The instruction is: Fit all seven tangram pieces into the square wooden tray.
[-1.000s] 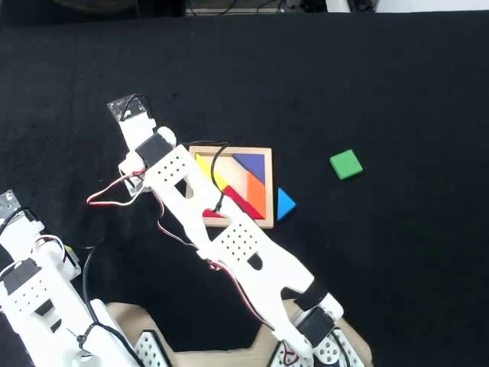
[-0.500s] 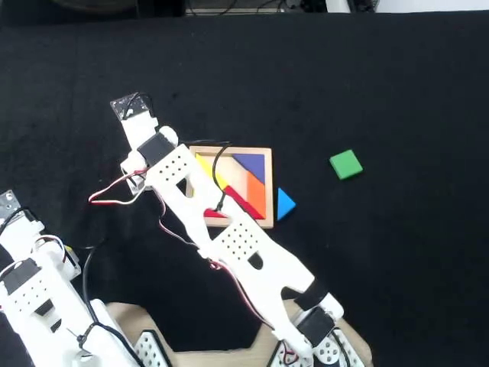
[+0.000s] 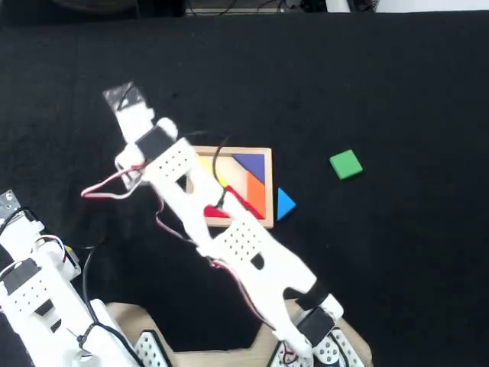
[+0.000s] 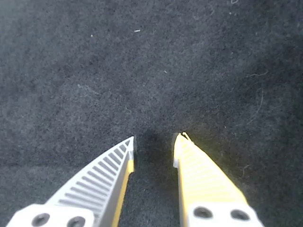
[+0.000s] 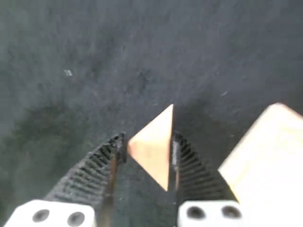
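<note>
Tangram assembly, judged a little past halfway. Seated side by side in the square wooden tray: a yellow piece, a dark blue piece, an orange piece and a red piece. Near-left part of the tray covered by the right arm; contents there impossible to tell.

Outside the tray, three pieces. Blue triangle just beside the right rim, on the black cloth. Green square farther right, well apart from the tray. Pale triangle clamped point-forward between the closed jaws of the right gripper, out past the tray's far-left corner in the high view; resting on the cloth or lifted off it, impossible to tell.

Left gripper parted slightly, holding nothing, over bare cloth at the near-left of the table, well apart from the tray.

By visible count, four of seven placed. Not yet fitted: the held pale triangle, the blue triangle and the green square, presumably into the bare wood showing in the tray's middle and far part.
</note>
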Robot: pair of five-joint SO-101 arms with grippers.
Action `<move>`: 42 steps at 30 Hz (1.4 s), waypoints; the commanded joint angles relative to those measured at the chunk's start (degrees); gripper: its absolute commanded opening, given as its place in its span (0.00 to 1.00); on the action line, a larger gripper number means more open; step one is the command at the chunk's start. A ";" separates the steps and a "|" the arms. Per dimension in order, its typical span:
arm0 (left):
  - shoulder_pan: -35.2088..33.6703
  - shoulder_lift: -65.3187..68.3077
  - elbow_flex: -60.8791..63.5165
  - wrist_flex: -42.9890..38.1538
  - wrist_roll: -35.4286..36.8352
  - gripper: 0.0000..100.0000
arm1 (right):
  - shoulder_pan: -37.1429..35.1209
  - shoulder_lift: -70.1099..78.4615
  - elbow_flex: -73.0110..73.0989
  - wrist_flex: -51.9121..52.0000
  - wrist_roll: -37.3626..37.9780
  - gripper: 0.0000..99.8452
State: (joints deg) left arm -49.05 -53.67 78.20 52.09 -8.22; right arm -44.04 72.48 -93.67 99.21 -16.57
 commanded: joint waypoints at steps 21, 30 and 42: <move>-0.40 -0.88 -0.40 -0.62 0.53 0.15 | 18.55 -47.78 62.20 -5.45 -12.22 0.01; -0.40 -0.88 -0.40 -0.70 0.53 0.15 | 19.87 -54.20 82.86 -19.69 -16.70 0.01; -0.40 -0.88 0.22 -2.20 0.62 0.15 | 21.71 -58.86 97.98 -30.68 -7.74 0.01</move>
State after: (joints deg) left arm -49.05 -53.67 78.81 50.86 -8.22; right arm -23.38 17.45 4.62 67.47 -27.30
